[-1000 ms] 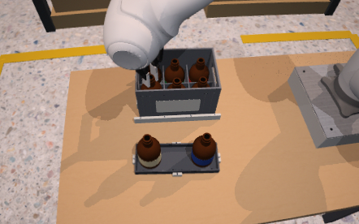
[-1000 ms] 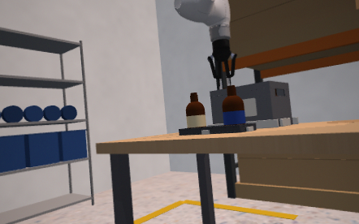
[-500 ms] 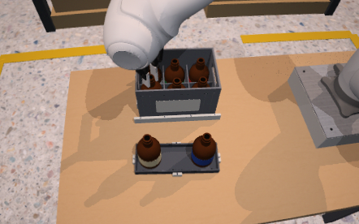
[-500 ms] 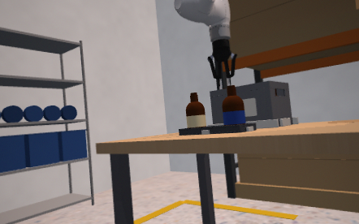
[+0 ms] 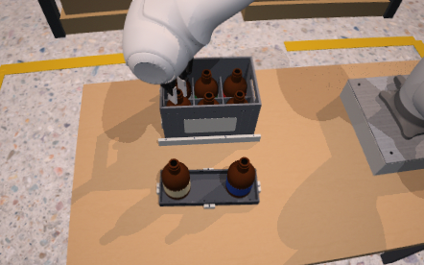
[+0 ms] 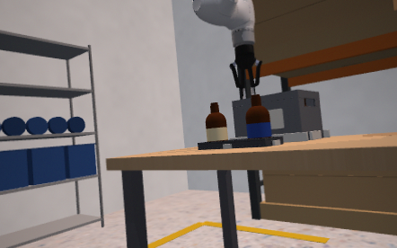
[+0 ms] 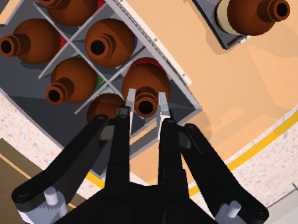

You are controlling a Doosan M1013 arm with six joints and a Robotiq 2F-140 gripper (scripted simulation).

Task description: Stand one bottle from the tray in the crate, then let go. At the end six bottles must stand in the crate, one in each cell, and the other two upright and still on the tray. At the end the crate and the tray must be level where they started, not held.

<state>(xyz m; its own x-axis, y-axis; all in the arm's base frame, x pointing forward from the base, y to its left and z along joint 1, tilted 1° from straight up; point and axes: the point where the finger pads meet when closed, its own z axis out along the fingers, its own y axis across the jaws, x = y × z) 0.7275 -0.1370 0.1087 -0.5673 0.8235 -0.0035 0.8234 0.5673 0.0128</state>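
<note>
The grey crate point(image 5: 209, 120) point(image 6: 293, 108) stands at the back of the table with a brown bottle in each cell that shows. My gripper point(image 5: 177, 89) point(image 6: 246, 87) point(image 7: 146, 100) reaches down into the front left cell and is open around the neck of the brown bottle point(image 5: 176, 100) point(image 7: 144, 78) standing there. The dark tray point(image 5: 207, 186) point(image 6: 230, 142) lies in front of the crate. On it stand a cream-labelled bottle point(image 5: 176, 179) point(image 6: 216, 123) point(image 7: 249, 12) and a blue-labelled bottle point(image 5: 241, 178) point(image 6: 258, 119), both upright. The arm hides the back left cell in the top view.
A light grey strip point(image 5: 209, 139) lies just in front of the crate. The arm's grey base plate point(image 5: 385, 134) sits at the table's right. Yellow floor lines point(image 5: 58, 62) run round the table. A metal shelf point(image 6: 32, 135) stands off to the left.
</note>
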